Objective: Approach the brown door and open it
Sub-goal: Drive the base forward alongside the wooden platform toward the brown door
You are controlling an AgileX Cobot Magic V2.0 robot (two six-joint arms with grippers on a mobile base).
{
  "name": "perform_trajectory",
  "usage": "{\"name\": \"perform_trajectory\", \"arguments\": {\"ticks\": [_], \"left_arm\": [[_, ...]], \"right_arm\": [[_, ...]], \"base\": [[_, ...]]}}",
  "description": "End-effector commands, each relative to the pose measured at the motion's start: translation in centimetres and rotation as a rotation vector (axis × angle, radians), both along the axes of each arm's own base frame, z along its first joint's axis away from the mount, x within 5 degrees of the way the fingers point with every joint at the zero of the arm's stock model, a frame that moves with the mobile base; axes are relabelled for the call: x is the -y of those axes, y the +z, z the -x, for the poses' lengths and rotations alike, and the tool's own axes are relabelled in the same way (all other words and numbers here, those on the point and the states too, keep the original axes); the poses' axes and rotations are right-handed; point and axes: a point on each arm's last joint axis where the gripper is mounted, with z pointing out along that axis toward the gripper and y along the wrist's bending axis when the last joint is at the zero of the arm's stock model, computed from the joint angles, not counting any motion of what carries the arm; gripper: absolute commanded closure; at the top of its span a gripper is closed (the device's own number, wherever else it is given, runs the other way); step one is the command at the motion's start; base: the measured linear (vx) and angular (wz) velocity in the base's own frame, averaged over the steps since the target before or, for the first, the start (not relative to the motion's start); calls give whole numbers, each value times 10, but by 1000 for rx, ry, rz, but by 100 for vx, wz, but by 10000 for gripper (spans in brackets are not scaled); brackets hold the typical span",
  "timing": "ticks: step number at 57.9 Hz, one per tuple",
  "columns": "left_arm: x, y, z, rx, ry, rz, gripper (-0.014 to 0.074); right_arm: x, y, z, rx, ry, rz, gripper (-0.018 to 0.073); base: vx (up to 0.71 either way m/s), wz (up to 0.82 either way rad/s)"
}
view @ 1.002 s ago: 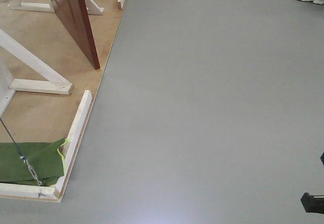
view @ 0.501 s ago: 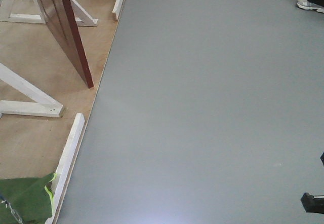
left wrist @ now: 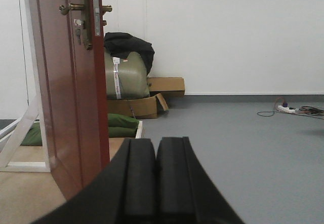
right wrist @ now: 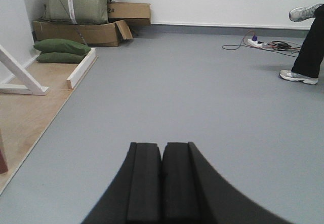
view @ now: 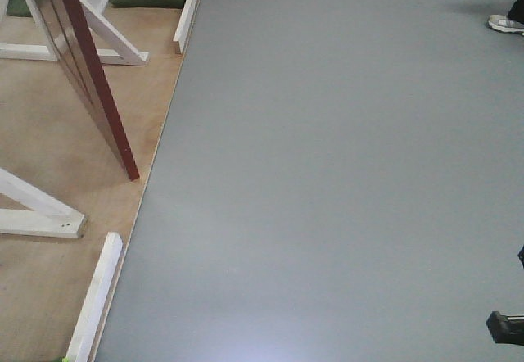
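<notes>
Grey floor (view: 344,174) lies wide open ahead and to the right, and its left side meets the straight edge of the plywood panel (view: 49,149). The brown door (view: 86,75) stands ajar on that panel, bottom corner close to the border. Left wrist view catches the brass handle (left wrist: 71,7), which the front view cuts off. Left gripper (left wrist: 156,150) has its pads pressed together on nothing, and so does the right gripper (right wrist: 162,155). Right wrist view shows a person's leg (right wrist: 310,46); the front view shows little beyond the shoe (view: 506,24).

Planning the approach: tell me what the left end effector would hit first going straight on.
Nothing near: the left end effector points just right of the brown door, over grey floor; farther on, probably the cardboard boxes by the wall.
</notes>
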Motion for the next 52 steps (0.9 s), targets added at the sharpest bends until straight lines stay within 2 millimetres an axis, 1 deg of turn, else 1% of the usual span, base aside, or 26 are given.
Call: {"name": "perform_trajectory", "arguments": {"ticks": [1, 52], "left_arm": [[1, 14, 3, 114, -9, 9, 603], [1, 14, 3, 114, -9, 9, 603]], "right_arm": [[0, 5, -2, 66, -3, 12, 559], [0, 5, -2, 66, -3, 12, 559]], "base": [[41, -5], [40, -3]]}}
